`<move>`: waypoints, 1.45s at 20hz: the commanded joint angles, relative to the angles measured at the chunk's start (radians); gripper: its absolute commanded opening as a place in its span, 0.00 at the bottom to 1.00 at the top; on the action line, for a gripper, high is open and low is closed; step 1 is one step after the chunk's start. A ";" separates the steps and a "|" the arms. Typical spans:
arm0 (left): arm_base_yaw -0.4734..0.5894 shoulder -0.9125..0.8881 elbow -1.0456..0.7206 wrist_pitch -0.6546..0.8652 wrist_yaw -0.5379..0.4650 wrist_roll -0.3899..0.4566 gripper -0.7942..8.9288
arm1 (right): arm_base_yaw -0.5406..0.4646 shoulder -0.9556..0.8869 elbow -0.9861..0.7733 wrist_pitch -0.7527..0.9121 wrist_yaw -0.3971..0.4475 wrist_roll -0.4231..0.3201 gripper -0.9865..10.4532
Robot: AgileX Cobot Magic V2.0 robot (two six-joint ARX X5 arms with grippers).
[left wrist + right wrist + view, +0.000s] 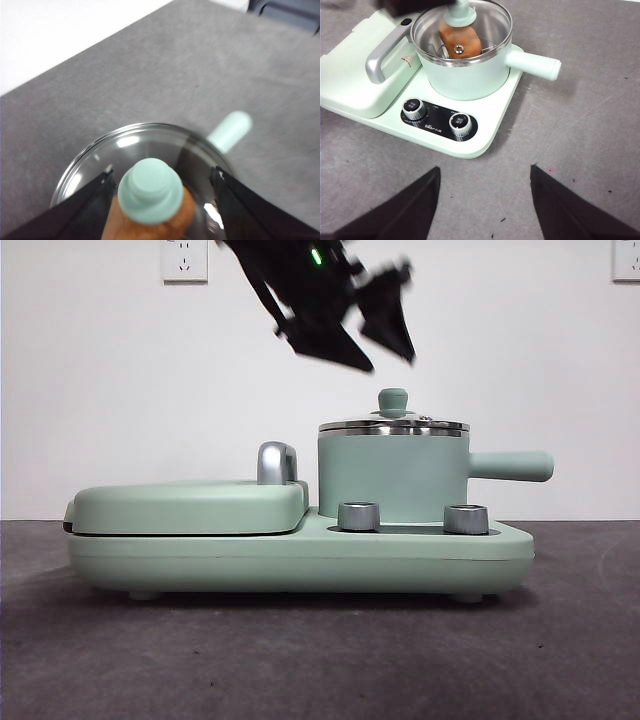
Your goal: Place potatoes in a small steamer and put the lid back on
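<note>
- The lid (393, 424) was seated on the small steamer (390, 478), the potato (460, 41) inside.
- The left gripper (161, 186) was spread wide above the knob, gripping nothing.
- The right gripper (485, 175) was held open and empty, well apart.

The glass lid (393, 424) sits on my small steamer (392, 478) (handle out sideways), the orange-brown potato (460, 40) inside beneath it.

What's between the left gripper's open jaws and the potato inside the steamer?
The glass lid with its green knob, seated on the small steamer; the left wrist view shows the potato through it, below the left gripper.
</note>
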 commanded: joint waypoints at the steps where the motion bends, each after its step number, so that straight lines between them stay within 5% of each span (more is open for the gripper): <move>1: 0.032 -0.050 0.025 -0.072 0.056 -0.143 0.40 | 0.004 0.003 0.006 0.006 -0.005 0.011 0.33; 5: 0.094 -0.164 -0.025 -0.189 0.061 -0.186 0.39 | 0.005 0.004 0.006 0.000 -0.034 0.011 0.33; 11: 0.179 -0.459 -0.326 -0.159 0.060 -0.203 0.39 | 0.004 0.005 0.006 0.002 -0.054 0.009 0.33; 20: 0.219 -1.002 -0.831 -0.119 0.008 -0.406 0.39 | 0.005 0.090 0.006 0.003 -0.082 -0.024 0.33; 25: 0.219 -1.252 -0.892 -0.306 -0.132 -0.426 0.35 | 0.005 0.116 0.006 0.006 -0.082 -0.024 0.33; 29: 0.219 -1.366 -0.892 -0.372 -0.147 -0.412 0.37 | 0.005 0.113 0.006 0.006 -0.082 -0.023 0.33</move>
